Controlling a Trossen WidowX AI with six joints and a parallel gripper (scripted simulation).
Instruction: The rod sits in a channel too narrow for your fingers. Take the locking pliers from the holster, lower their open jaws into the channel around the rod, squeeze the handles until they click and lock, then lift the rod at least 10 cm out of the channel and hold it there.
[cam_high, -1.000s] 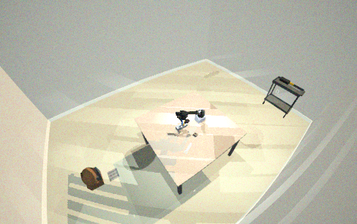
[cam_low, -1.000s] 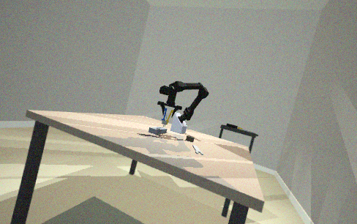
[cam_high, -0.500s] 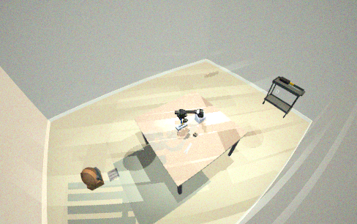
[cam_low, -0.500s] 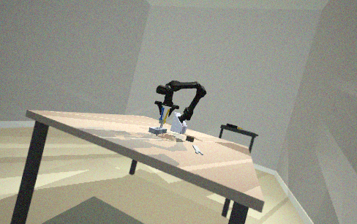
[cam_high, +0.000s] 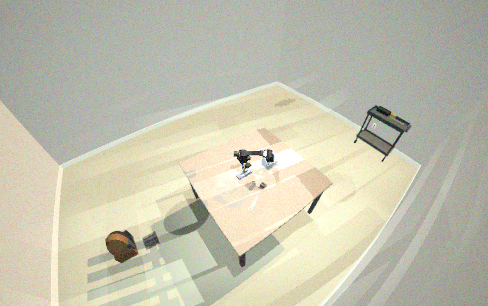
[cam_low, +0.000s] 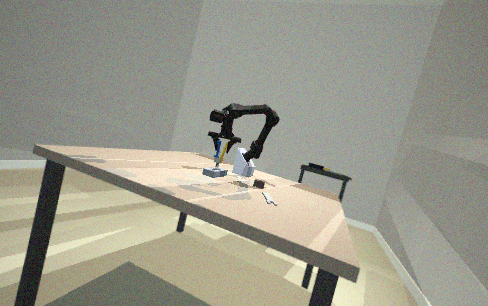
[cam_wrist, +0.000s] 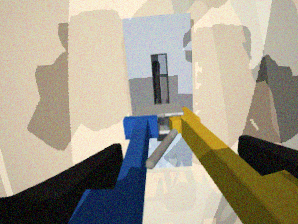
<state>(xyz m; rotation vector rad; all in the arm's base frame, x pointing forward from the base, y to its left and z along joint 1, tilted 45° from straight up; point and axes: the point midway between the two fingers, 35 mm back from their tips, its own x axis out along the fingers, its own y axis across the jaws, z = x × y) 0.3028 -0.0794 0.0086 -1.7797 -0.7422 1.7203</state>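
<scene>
The gripper (cam_high: 245, 164) (cam_low: 223, 145) (cam_wrist: 180, 147) is standing well open but not fully, and its two black fingers are holding the locking pliers (cam_high: 244, 169) (cam_low: 218, 151) (cam_wrist: 132, 175) by their two handles, one blue and one yellow. In the exterior view, left of centre, the pliers are pointing downward over one low block (cam_high: 243, 175) (cam_low: 215, 173) (cam_wrist: 155, 35). In the wrist view, one slot is showing in its upper middle; a dark strip is lying inside, but I cannot tell if it is the rod. The pliers' tip is covering the nearer part of the block. One pale stand (cam_high: 269, 162) (cam_low: 243, 166), one small dark cube (cam_high: 262, 185) (cam_low: 258, 184) and one light flat piece (cam_high: 254, 202) (cam_low: 269, 199) are lying on the table (cam_high: 225, 192) (cam_low: 300, 220), inside its edges, and room is remaining between cube and block.
</scene>
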